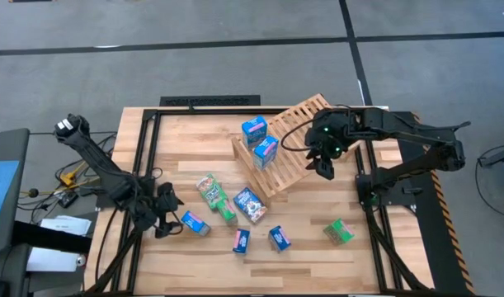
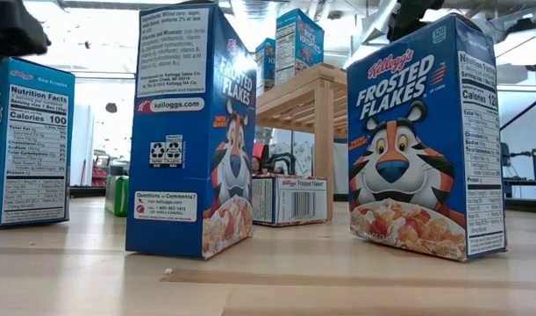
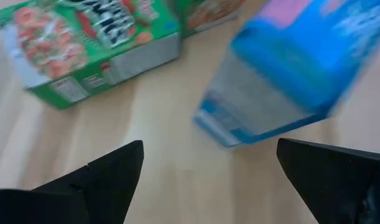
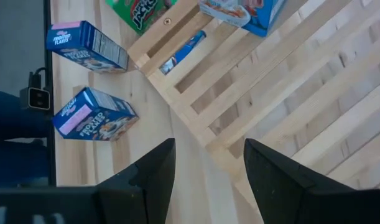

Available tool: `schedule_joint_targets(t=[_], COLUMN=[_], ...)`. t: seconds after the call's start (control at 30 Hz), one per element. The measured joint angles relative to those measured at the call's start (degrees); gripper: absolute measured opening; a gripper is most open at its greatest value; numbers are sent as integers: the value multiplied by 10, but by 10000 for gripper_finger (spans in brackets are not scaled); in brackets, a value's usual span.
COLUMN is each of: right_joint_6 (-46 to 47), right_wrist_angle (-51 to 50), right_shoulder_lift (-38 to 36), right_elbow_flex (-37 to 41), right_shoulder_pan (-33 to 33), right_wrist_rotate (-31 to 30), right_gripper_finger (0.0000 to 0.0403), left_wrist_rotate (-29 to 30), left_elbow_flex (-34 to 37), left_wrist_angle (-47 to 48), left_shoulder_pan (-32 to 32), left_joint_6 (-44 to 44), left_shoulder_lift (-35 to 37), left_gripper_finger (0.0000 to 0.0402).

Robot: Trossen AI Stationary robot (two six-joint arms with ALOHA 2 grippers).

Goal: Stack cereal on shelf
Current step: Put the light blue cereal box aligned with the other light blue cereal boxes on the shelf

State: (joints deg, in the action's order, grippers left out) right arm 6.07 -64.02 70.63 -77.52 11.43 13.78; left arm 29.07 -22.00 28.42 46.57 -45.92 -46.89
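Note:
The shelf (image 1: 294,140), a slatted light-wood rack, stands tilted at the table's far middle. Two blue cereal boxes (image 1: 254,129) (image 1: 266,151) rest on its left part. More cereal boxes lie on the table before it, green ones (image 1: 210,188) and blue ones (image 1: 250,204). My left gripper (image 1: 171,219) is low at the near left, open, just left of a blue box with a pink face (image 1: 195,223). That box (image 3: 289,68) lies ahead of the fingers, not between them. My right gripper (image 1: 324,161) hangs open over the shelf's right part (image 4: 289,81), holding nothing.
Several other boxes lie near the front: a pink-and-blue one (image 1: 241,240), a blue one (image 1: 280,238) and a green one (image 1: 339,232) to the right. A green box (image 3: 90,50) lies beyond the left gripper. A black frame (image 1: 144,165) borders the table.

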Motion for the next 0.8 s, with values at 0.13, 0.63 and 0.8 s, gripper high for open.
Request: schedule_joint_targets(t=[0.13,0.63,0.8], right_joint_6=[4,10,10], right_wrist_angle=[0,-3,-4], right_shoulder_lift=[0,64,79], right_elbow_flex=[0,-1,-1], right_shoulder_pan=[0,0,-7], right_wrist_rotate=[0,34,63], right_gripper_finger=[217,217,217], left_wrist_rotate=[8,48,57], left_elbow_flex=[30,55,55], left_wrist_angle=[-26,-148,-183], left_shoulder_pan=[0,0,0], left_joint_6=[-5,29,58], left_shoulder_lift=[0,-14,-40], left_gripper_finger=[359,359,359])
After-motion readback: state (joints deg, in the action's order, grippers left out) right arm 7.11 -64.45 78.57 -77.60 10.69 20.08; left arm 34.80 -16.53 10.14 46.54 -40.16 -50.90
